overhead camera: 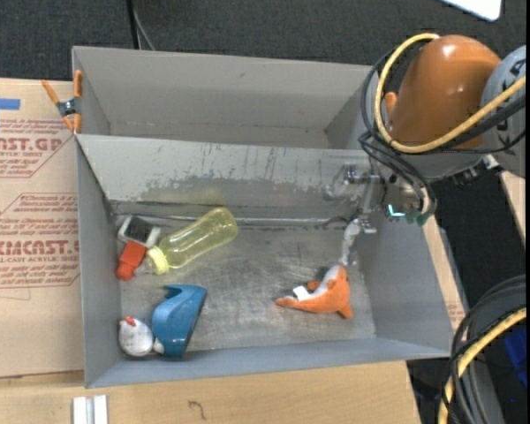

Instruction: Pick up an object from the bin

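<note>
The gripper (348,251) hangs at the right of centre in the grey metal bin (247,113), its tip just above the upper end of a small orange-and-white plastic toy shaped like a fish (320,298). The toy lies on the bin floor in the lower right of the frame. Whether the gripper is open or closed I cannot tell. It probably sits a little high and right of the toy's middle, so a good grasp calls for shifting down-left in the frame until centred over the body. It should then descend straight and close across the narrow width, not along the length. The toy's long axis runs roughly left to right across the frame, with the thin pointed end toward the left and a fin rising toward the gripper. The pale yellow translucent plastic bottle (194,237) and the blue plastic scoop-like piece (178,318) lie well apart at the left.
</note>
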`<state>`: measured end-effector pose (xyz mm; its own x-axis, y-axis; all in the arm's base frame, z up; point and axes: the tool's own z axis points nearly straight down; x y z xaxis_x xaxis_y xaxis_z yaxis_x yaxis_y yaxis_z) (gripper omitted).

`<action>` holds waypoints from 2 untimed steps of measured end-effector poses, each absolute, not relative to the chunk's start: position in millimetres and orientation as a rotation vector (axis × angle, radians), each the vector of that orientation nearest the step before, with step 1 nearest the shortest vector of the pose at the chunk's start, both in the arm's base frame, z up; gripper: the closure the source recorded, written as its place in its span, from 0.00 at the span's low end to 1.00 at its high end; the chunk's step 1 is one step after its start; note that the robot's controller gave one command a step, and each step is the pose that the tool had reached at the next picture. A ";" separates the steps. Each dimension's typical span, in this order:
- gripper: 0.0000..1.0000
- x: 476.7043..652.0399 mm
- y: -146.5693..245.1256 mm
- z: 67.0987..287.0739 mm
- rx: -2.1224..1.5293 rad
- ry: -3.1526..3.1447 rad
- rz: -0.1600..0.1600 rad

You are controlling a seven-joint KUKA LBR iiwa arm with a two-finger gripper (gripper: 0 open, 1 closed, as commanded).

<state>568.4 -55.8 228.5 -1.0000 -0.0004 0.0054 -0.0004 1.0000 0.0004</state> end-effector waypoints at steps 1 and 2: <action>0.00 569.9 -55.7 232.6 0.002 -3.144 0.001; 0.00 553.2 -51.9 174.6 0.103 -3.147 0.001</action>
